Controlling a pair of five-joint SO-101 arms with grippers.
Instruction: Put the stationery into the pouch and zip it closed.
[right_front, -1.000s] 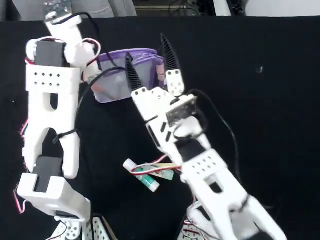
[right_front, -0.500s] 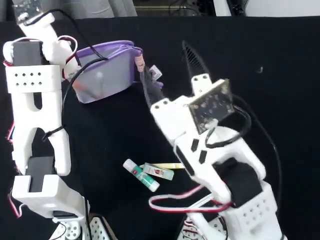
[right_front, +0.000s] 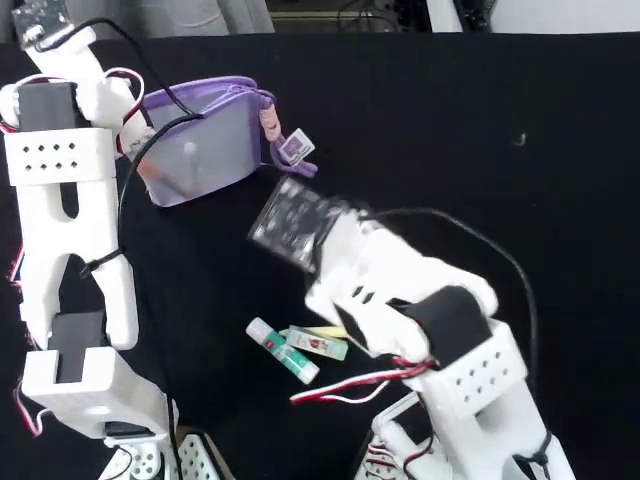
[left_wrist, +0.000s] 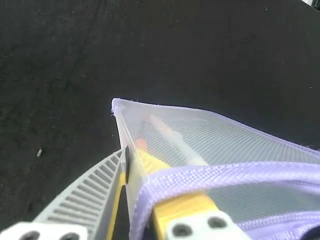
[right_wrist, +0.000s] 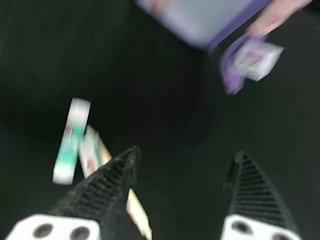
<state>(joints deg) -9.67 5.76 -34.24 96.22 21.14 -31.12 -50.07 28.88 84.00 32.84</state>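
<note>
My left arm (right_front: 65, 200) extended far forward, end effector (left_wrist: 131, 157) clamped on the edge of the pouch (left_wrist: 215, 145), one finger either side of the mesh. My right arm (right_front: 420, 310) folded nearer in, wrist tipped over. Its end effector (right_wrist: 186, 150) points downward, fingers (right_wrist: 107, 185) spread wide, holding nothing.

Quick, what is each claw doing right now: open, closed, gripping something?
Left gripper: closed on the edge of the pouch.
Right gripper: open, holding nothing.
</note>
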